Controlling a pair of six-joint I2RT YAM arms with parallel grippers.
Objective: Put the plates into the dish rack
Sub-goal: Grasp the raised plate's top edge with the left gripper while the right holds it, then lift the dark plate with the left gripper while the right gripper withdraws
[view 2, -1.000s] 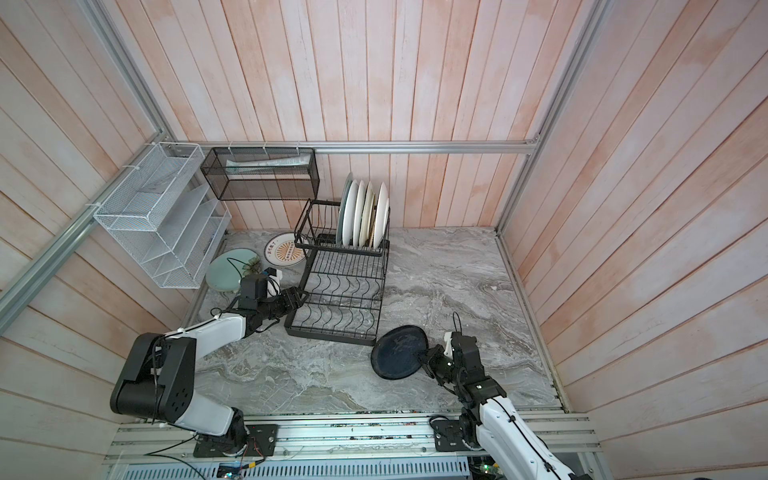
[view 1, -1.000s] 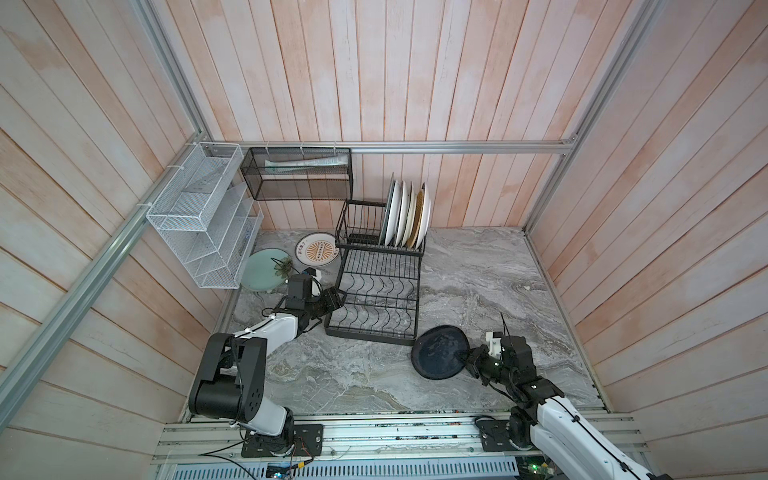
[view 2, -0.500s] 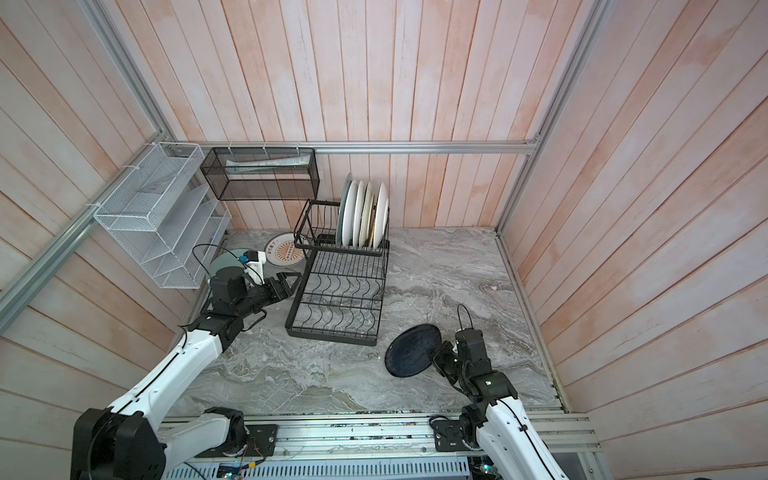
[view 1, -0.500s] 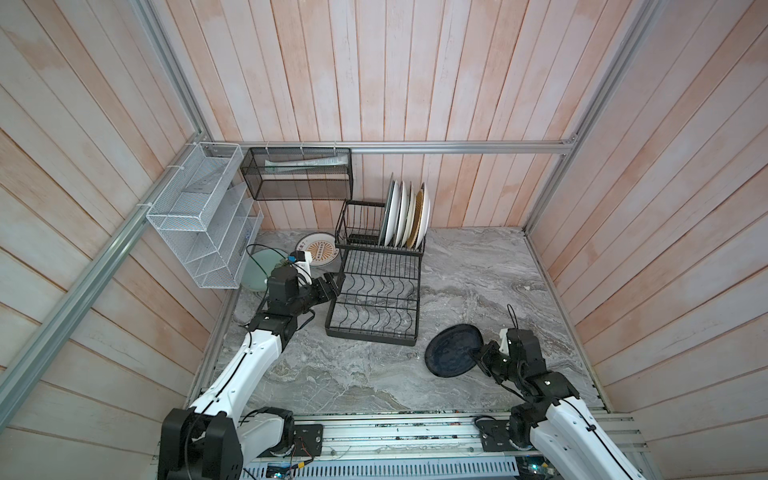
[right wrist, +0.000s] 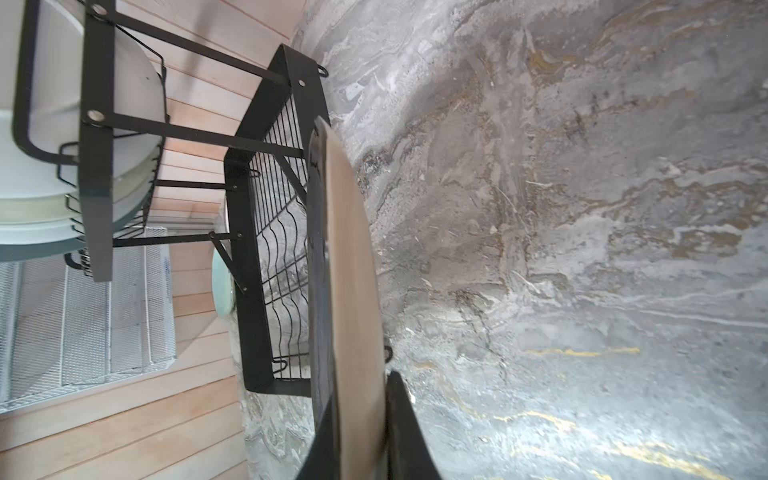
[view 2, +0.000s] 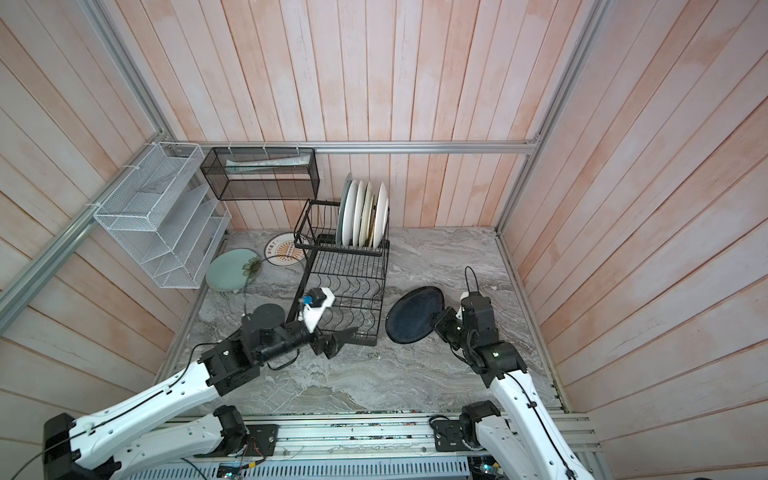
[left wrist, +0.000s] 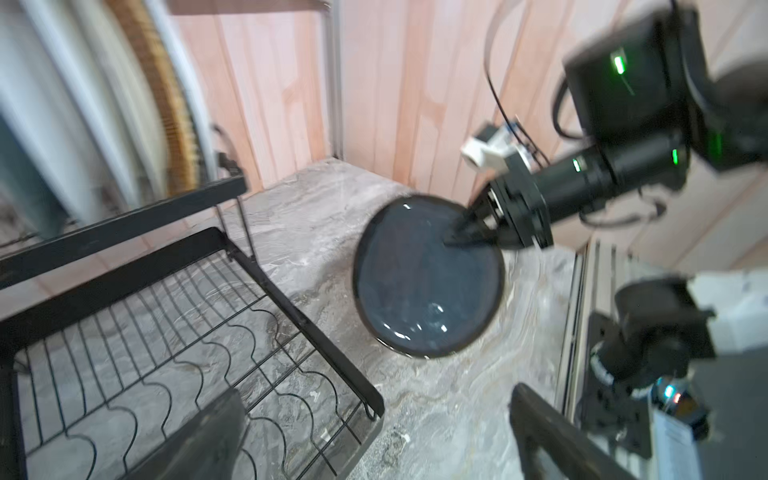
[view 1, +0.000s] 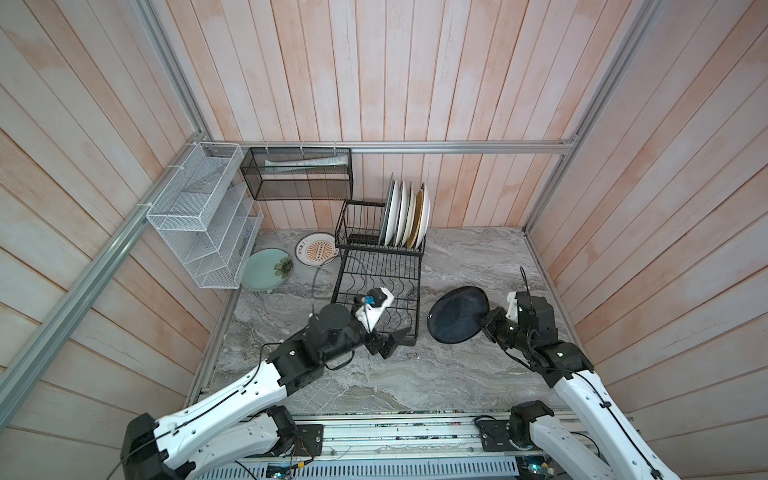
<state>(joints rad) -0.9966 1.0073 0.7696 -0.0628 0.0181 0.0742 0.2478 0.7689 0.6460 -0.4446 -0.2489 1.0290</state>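
My right gripper [view 1: 482, 322] [view 2: 438, 323] is shut on the rim of the black plate [view 1: 457, 316] [view 2: 415, 314], which hangs tilted over the counter, right of the dish rack [view 1: 376, 274] [view 2: 345, 286]. The right wrist view shows this plate [right wrist: 349, 291] edge-on between my right gripper [right wrist: 361, 436] jaws. My left gripper [view 1: 395, 338] [view 2: 340, 336] [left wrist: 374, 440] stands open and empty at the rack's near right corner, facing the black plate [left wrist: 428, 278]. Several plates [view 1: 405, 216] stand in the upper tier. A pale green plate [view 1: 266, 270] and a sunburst plate [view 1: 318, 249] lie left of the rack.
A white mesh organizer [view 1: 203, 216] and a black mesh basket [view 1: 297, 174] hang on the walls at the back left. Wooden walls close in the marble counter [view 1: 374, 382] on three sides. The rail with the arm bases [view 1: 395, 432] runs along the front.
My left arm has swung from the rack's left side round to its near right corner, and its jaws have opened wider. The right gripper has raised the black plate to a steeper tilt.
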